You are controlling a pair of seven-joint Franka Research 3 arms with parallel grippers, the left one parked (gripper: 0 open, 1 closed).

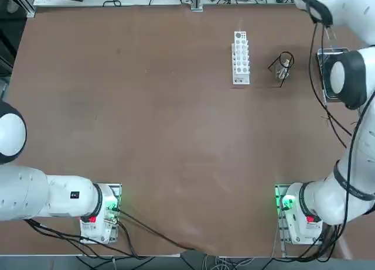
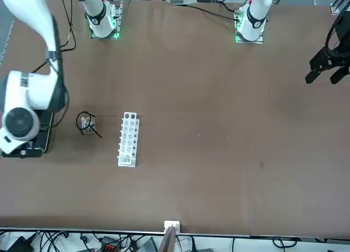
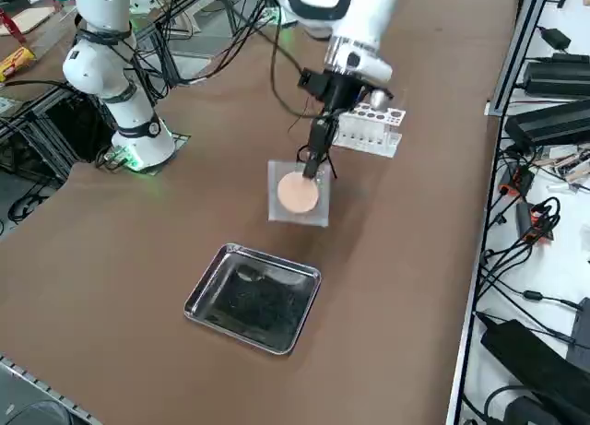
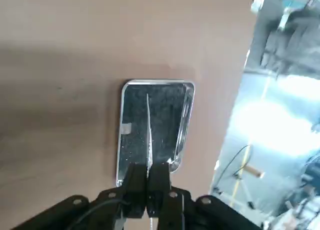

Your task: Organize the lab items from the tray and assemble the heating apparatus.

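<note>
my right gripper (image 3: 313,163) is pinched tight on the top edge of the square grey mesh (image 3: 299,194), which hangs in the air above the table (image 3: 138,250) with its tan disc showing. the shiny tray (image 3: 253,299) sits below it, near the table's edge. behind the mesh stand the white test tube rack (image 3: 371,129) and, just beside it, the black wire ring stand (image 1: 282,64) around the small glass burner (image 1: 283,72).

Overhead view straight down, front view opposite, raised right side view diagonal, wrist view close; tray (image 3: 253,299) shared.
</note>
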